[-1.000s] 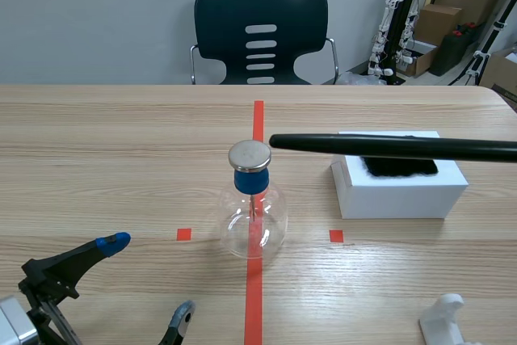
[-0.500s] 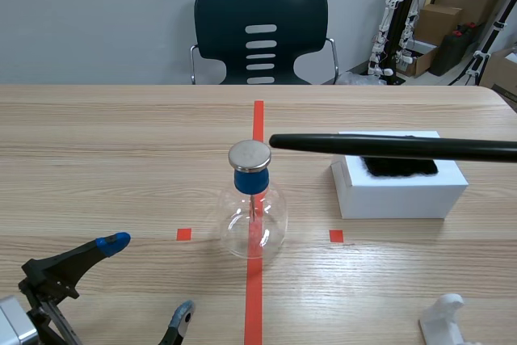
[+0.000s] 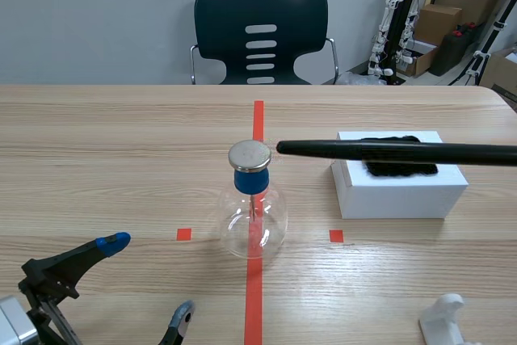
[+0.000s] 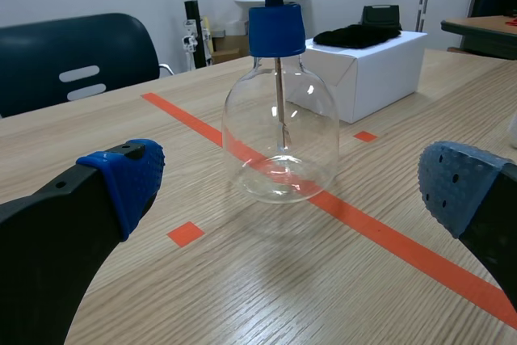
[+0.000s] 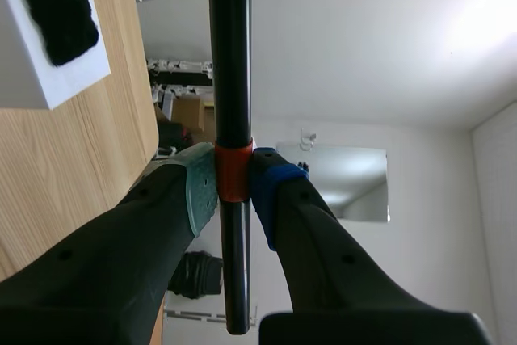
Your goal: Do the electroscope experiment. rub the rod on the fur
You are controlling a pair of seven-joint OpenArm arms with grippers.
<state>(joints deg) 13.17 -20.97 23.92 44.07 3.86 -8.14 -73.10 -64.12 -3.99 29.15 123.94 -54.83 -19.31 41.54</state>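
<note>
Scene view: right gripper point(image 5: 234, 183) clamps the long black rod point(image 3: 388, 149) level over the black fur patch point(image 3: 401, 169) on the white box point(image 3: 400, 193), far right; left gripper point(image 4: 295, 183) sits wide open, near left. Rubbing step looks in hand: next, press down and stroke.

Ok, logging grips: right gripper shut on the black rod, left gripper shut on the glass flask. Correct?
No: the left gripper is open; the left wrist view shows its fingers wide apart, the glass flask ahead, untouched. The right gripper is shut on the black rod.
</note>
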